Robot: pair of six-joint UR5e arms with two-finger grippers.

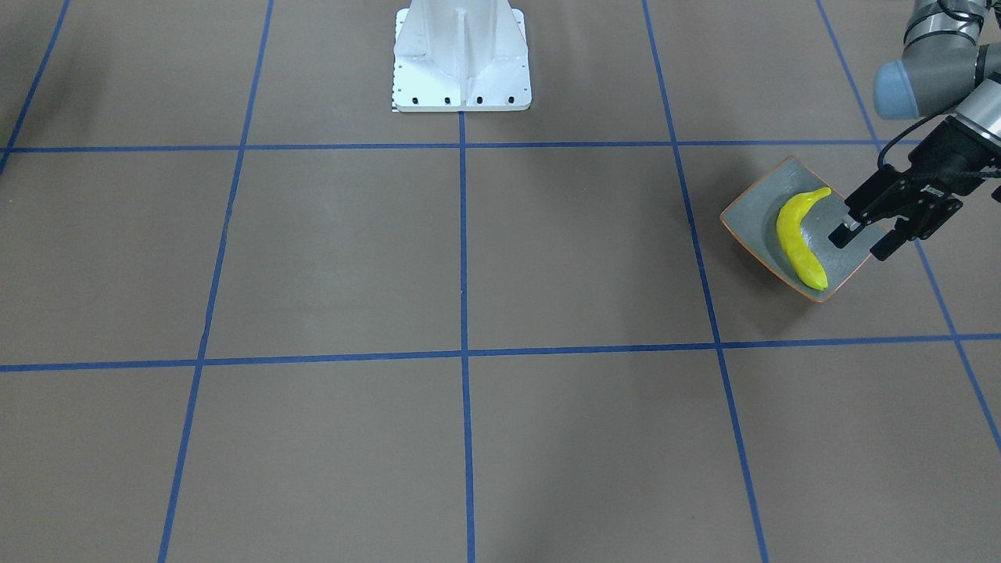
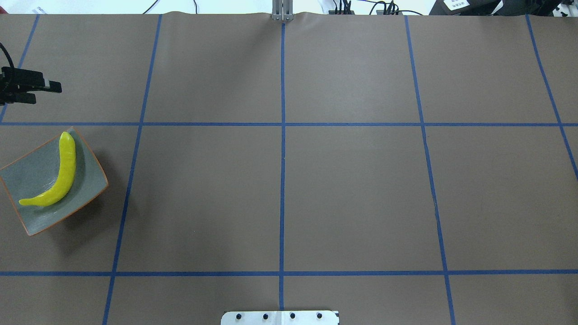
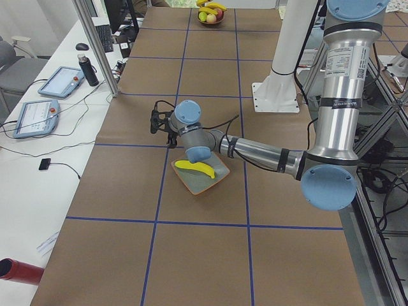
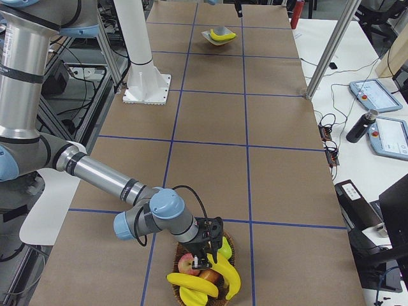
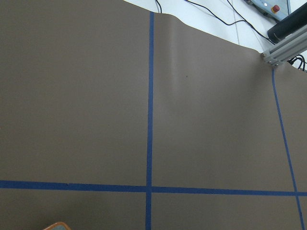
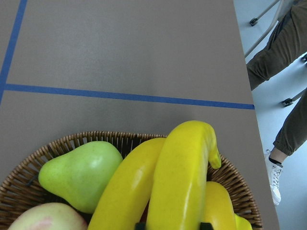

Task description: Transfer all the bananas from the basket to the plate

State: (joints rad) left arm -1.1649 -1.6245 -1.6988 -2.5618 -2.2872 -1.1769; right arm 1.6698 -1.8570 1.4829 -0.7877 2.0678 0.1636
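One yellow banana (image 1: 798,238) lies on the grey-green plate (image 1: 751,219) at the table's left end, also seen from overhead as banana (image 2: 63,174) on plate (image 2: 31,171). My left gripper (image 1: 862,241) hovers open and empty just beyond the plate's far edge. At the other end are the wicker basket (image 6: 72,141) and three more bananas. My right gripper (image 6: 172,224) is just above the basket (image 4: 231,244), its fingertips (image 6: 140,224) pressed to both sides of the top banana (image 6: 184,172). A second banana (image 6: 124,191) lies below it on the left, a third (image 6: 216,206) underneath on the right.
A green pear (image 6: 79,172) and a reddish apple (image 6: 43,218) share the basket. The robot's white base (image 1: 461,55) stands mid-table at the robot's edge. A person's legs (image 6: 283,48) are beside the table's end. A side desk carries tablets (image 3: 60,81) and a bottle (image 3: 88,70).
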